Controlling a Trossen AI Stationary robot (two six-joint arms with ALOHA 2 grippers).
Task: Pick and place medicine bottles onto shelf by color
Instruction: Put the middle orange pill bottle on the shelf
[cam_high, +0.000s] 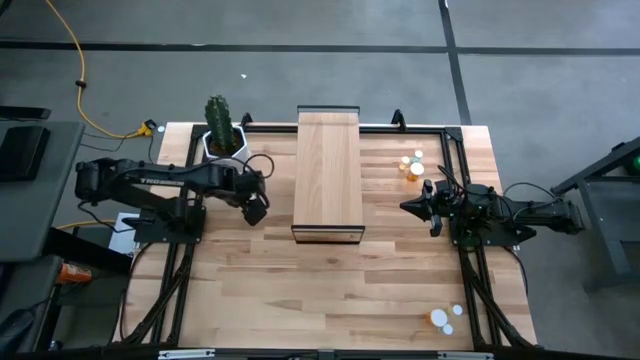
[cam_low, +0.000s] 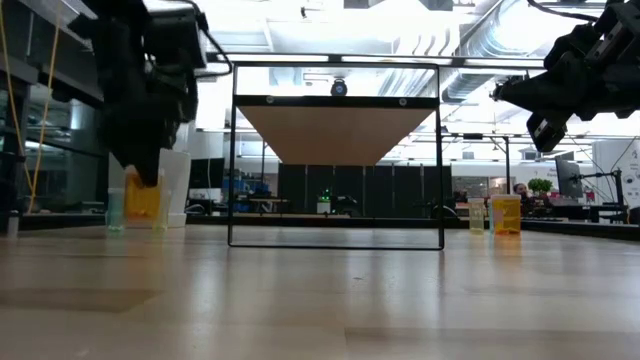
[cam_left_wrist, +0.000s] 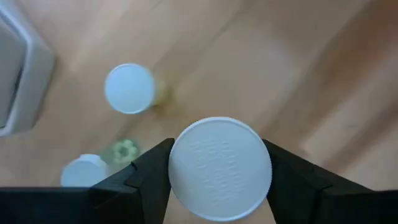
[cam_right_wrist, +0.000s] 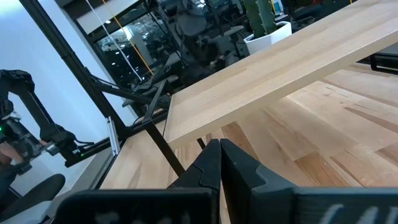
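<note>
The left gripper (cam_left_wrist: 221, 186) is reaching down over the table's left half, at about nine o'clock from the shelf (cam_high: 328, 172), just below the cactus pot (cam_high: 224, 143). Its two dark fingers (cam_left_wrist: 146, 177) are pressing on either side of a wide white cap, so it is clamping an orange medicine bottle (cam_low: 143, 197) that the low view shows standing at table level under the arm. Beside it, two smaller bottles are standing loose on the wood: a pale yellow one with a white cap (cam_left_wrist: 129, 88) just beyond the held cap, a pale green one partly hidden by the finger.

The shelf is sitting at the middle of the table, running from twelve to six o'clock, its light plank top bare in the high view and raised on a dark frame (cam_low: 336, 158).

The right gripper (cam_high: 412, 207) is hovering in the air at three o'clock from the shelf, pointing toward it, with its fingers (cam_right_wrist: 219, 163) pressed together and nothing between them.

More medicine bottles are waiting on the right side: a small cluster (cam_high: 412, 164) at about two o'clock from the shelf, including an orange one (cam_low: 506, 213) and a pale one (cam_low: 477, 215), and another three (cam_high: 446, 317) near the table's front edge at five o'clock.
</note>
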